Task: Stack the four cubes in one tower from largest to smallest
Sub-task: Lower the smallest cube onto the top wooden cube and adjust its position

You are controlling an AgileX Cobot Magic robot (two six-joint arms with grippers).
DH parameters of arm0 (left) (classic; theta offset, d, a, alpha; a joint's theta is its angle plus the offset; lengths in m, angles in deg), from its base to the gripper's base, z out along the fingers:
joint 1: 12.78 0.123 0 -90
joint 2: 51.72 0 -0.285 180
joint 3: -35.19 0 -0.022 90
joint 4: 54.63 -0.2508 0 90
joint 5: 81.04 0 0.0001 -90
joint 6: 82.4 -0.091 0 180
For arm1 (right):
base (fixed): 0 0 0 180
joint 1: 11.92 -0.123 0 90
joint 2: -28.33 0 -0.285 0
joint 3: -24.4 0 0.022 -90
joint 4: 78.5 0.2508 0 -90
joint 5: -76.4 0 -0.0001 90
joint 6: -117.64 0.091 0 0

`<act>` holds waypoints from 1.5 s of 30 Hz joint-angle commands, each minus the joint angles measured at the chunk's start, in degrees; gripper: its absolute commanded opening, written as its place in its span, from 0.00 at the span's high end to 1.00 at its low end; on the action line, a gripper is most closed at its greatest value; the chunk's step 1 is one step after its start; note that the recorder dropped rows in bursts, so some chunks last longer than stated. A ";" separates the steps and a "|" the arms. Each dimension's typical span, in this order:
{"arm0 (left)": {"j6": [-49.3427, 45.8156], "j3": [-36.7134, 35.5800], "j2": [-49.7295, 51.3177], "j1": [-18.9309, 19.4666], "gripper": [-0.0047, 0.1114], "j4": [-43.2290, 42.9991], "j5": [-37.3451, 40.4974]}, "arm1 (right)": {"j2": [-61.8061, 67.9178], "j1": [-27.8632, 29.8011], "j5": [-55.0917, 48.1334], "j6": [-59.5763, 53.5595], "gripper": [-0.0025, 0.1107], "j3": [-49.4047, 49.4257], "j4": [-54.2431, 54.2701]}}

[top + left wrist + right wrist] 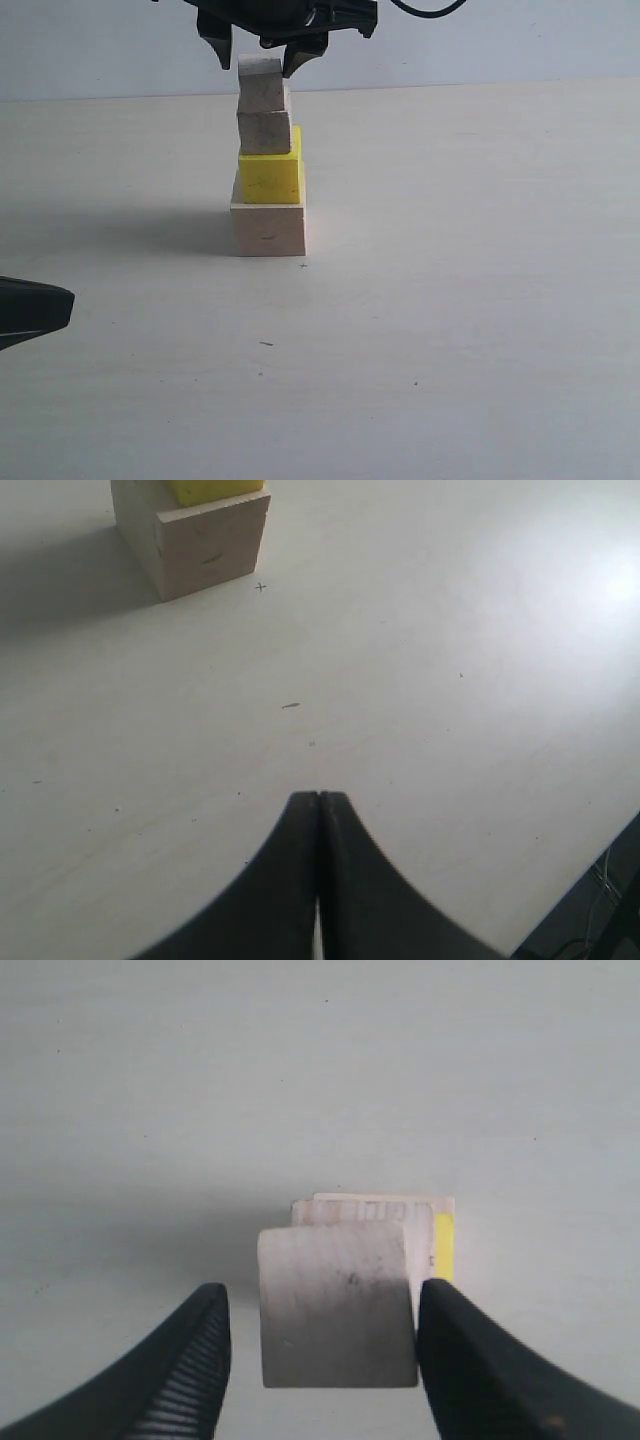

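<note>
The tower stands mid-table: the largest pale wood cube [268,230] at the base, the yellow cube [270,175] on it, a smaller wood cube [265,132] above, and the tiniest cube [262,85] on top, set slightly off line. My right gripper [258,64] hangs over the top cube, open, with a finger down each side. In the right wrist view the top cube [338,1305] sits between the fingers of the right gripper [322,1295]; there is a clear gap on one side and the other finger is close against it. My left gripper [319,798] is shut and empty, well above the table, away from the tower.
The left gripper's dark tip [30,310] shows at the left edge of the exterior view. The white table [450,300] spreads around the tower. The left wrist view shows the base cube [210,550], and the table's edge [590,880] is near that gripper.
</note>
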 commanded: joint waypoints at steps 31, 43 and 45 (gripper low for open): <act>0.13 0.17 -0.41 -0.39 0.96 0.64 -0.03 | 1.39 -0.08 1.05 1.41 0.54 -0.35 -2.30; 0.13 0.17 -0.41 -0.39 0.96 0.64 -0.03 | 1.39 -0.08 1.05 1.55 0.68 -0.35 -2.30; 0.13 0.17 -0.41 -0.39 0.96 0.64 -0.03 | 1.39 -0.08 1.05 1.55 0.71 -0.35 -2.30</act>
